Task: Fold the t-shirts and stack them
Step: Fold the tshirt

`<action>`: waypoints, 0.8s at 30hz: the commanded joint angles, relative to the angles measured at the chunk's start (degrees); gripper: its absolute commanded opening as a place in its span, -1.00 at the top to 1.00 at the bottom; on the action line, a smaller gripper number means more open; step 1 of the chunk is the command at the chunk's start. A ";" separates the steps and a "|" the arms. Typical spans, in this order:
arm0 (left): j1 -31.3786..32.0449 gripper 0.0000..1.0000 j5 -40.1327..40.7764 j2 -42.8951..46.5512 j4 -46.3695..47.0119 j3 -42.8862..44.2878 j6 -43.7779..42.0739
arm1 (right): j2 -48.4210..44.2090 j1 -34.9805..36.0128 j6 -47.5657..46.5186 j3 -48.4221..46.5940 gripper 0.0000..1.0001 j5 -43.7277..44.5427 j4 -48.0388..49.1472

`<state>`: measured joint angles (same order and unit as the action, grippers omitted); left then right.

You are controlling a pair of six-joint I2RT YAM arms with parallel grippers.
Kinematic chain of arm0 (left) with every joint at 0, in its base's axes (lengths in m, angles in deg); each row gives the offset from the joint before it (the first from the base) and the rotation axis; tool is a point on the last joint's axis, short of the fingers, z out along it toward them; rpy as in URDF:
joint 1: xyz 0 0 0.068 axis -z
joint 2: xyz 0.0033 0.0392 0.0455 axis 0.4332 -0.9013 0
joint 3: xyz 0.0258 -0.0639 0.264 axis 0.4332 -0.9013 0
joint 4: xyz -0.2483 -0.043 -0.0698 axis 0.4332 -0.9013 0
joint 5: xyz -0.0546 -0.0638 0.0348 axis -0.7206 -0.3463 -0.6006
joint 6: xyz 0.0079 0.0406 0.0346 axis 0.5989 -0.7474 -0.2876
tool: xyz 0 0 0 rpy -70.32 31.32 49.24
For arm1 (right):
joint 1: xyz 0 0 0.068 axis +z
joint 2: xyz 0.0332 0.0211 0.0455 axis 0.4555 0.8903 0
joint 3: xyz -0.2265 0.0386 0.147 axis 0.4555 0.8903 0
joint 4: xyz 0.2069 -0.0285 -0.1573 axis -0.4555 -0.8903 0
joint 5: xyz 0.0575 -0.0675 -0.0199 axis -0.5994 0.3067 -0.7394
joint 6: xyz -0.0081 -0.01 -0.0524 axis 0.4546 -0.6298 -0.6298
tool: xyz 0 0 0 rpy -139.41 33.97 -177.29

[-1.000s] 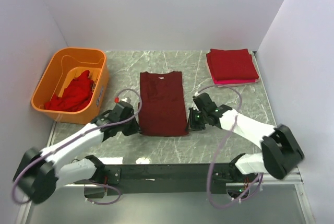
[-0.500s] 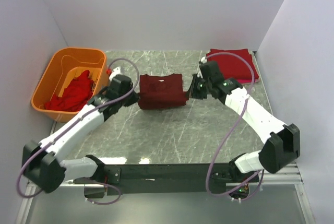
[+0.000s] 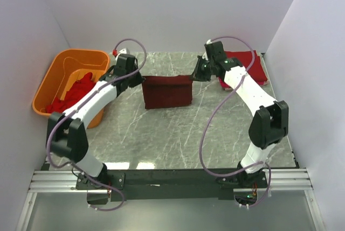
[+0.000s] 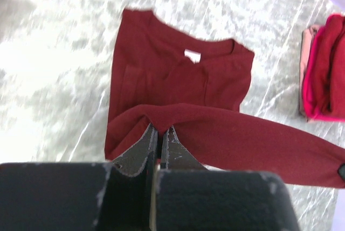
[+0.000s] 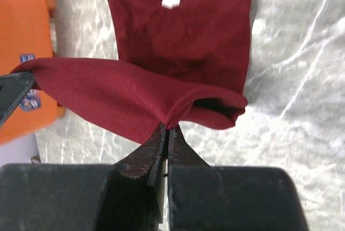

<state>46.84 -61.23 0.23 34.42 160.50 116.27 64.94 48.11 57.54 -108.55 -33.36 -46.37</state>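
A dark maroon t-shirt [image 3: 167,91] lies in the middle of the table, folded over on itself. My left gripper [image 3: 141,78] is shut on its left hem corner; my right gripper [image 3: 195,76] is shut on its right hem corner. Both hold the hem stretched above the collar end. In the left wrist view my gripper [image 4: 160,131] pinches the maroon t-shirt [image 4: 215,134]; its collar with a white label shows beyond. In the right wrist view my gripper [image 5: 167,127] pinches the maroon t-shirt [image 5: 124,99]. A stack of folded red t-shirts [image 3: 249,68] lies at the back right.
An orange plastic tub [image 3: 50,93] at the left holds crumpled red t-shirts [image 3: 73,95]. The tub [image 5: 21,53] also shows in the right wrist view. The folded stack [image 4: 323,75] shows at the right edge of the left wrist view. White walls close in three sides.
Both grippers have carried the shirt's bottom hem from the near side up and over toward the back. The shirt went from flat and long to folded in half.
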 commanded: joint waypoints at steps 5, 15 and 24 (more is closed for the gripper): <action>-3.59 0.99 -3.63 -10.75 1.37 12.15 -2.99 | 7.82 -4.05 -1.78 -10.85 1.00 -2.20 -1.10; -6.14 0.99 -4.34 -24.73 0.13 23.06 -1.14 | 28.82 -6.51 -4.85 -32.47 1.00 -7.39 -1.46; -7.02 -0.99 -5.92 -31.68 -0.21 30.01 -0.96 | 36.66 -9.06 -3.44 -37.40 -0.55 -16.53 5.93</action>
<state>40.04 -66.72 -31.92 33.33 187.10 115.70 102.16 40.42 54.85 -142.47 -46.01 -44.46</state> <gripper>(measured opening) 0.981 0.758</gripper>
